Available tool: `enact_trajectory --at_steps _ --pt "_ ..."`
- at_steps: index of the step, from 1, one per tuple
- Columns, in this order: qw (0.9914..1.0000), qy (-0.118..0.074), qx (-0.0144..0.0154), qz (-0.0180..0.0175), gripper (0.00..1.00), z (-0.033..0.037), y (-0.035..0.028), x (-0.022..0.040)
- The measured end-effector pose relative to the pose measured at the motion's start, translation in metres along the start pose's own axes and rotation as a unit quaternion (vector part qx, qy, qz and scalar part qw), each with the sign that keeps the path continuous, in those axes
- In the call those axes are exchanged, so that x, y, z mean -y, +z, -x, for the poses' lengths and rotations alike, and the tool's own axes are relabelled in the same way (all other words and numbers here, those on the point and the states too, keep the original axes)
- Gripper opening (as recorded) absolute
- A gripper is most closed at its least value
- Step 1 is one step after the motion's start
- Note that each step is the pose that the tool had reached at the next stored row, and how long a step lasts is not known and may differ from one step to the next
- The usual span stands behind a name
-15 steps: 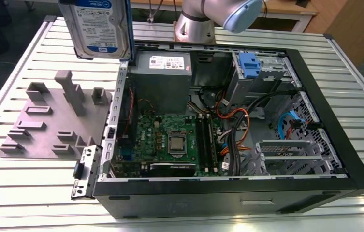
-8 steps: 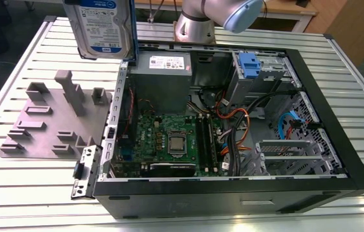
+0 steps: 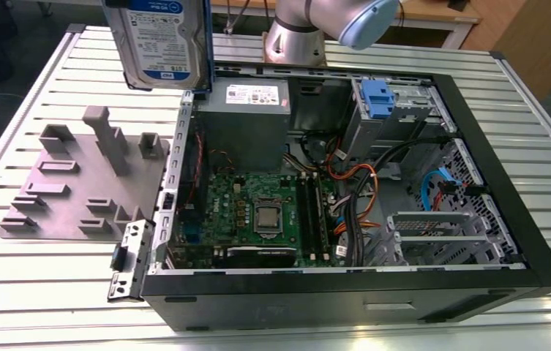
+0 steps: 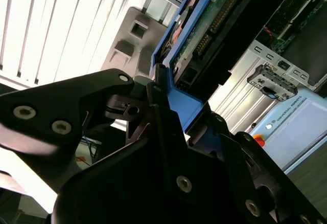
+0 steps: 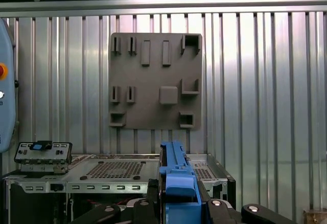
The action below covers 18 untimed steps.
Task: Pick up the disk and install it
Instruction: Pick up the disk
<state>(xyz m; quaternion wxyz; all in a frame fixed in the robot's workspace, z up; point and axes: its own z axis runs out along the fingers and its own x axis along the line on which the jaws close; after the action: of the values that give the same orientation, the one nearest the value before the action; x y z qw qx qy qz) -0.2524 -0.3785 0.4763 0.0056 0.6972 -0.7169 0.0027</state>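
Claw (image 4: 168,104): pressed together on the disk. Its black fingers (image 4: 162,129) sit on either side of the blue carrier rail (image 4: 181,101) and pinch it between them.
Claw, first wrist view: the same grip (image 5: 178,203), with the blue rail (image 5: 176,180) rising from between the dark fingers.
Disk (image 3: 158,40): held in the air, standing roughly upright, with its blue-and-white label turned toward the exterior camera. It hangs at the exterior view's left, above the far corner of the computer case (image 3: 509,241).
Disk, second wrist view: its green circuit-board side (image 4: 204,24) shows, framed by the blue rail.
Arm (image 3: 300,33): the grey column stands on the counter (image 3: 21,292) just behind the case. A blue-capped joint is bent over beside it, toward the exterior view's right.
Case: lies on its side on the slatted counter, open upward, with the motherboard (image 3: 255,212) exposed.
Power-supply box (image 3: 246,110): grey with a white sticker, in the far corner of the case, near the disk's lower edge in the exterior view.
Blue latch (image 3: 377,99): on the drive cage at the far side of the case, well apart from the disk.
Fixture plate (image 3: 70,194): grey, with raised posts, flat on the counter beside the case at the exterior view's left.
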Motion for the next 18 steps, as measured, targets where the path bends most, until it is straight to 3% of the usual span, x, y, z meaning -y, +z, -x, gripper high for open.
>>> enact_trajectory --at_steps 8,13,18 --pt "1.00000 0.000 0.0000 0.0000 0.37 -0.0001 0.0000 0.0003" --pt "1.00000 0.000 0.0000 0.0000 0.37 -0.0064 0.0001 0.0008" --pt "1.00000 0.000 0.0000 0.0000 0.37 -0.0090 0.0001 0.0084"
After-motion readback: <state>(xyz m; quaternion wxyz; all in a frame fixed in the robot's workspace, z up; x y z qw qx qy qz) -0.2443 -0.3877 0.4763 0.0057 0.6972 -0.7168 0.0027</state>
